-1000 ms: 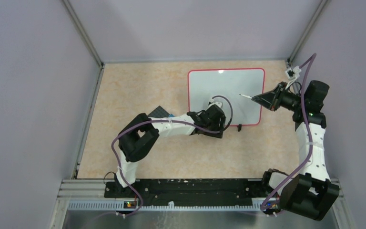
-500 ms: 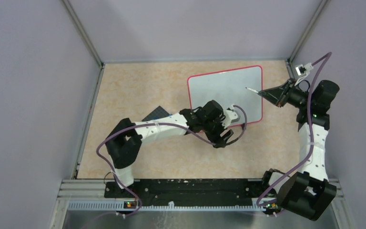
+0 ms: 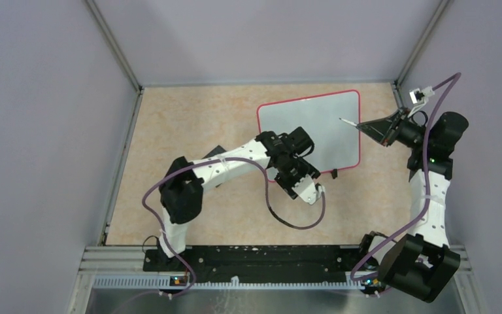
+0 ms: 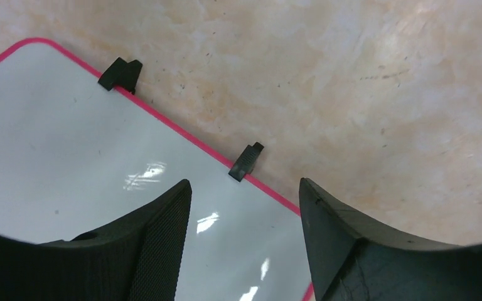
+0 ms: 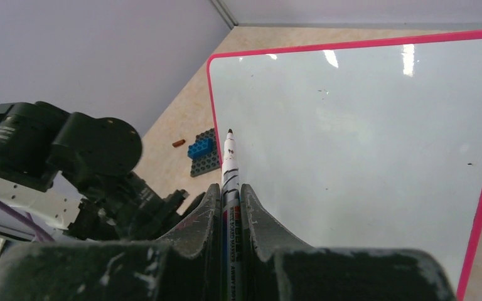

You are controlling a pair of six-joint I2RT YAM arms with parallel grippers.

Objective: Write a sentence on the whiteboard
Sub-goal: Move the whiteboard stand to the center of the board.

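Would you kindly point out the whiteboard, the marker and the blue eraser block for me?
whiteboard (image 3: 310, 114): top external view, bare white face.
marker (image 5: 228, 164): right wrist view, white barrel below the tip.
eraser block (image 5: 201, 148): right wrist view, blue top.

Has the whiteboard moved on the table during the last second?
Yes. The whiteboard turned slightly counter-clockwise: its far edge, before nearly parallel to the back edge of the table, now slants.

Right gripper (image 5: 229, 191) clamped on a marker (image 5: 229, 157), tip forward by the pink edge of the glossy whiteboard (image 5: 364, 144). Blue-and-black block (image 5: 202, 153) on the table just off that edge; left arm (image 5: 69, 157) near it.
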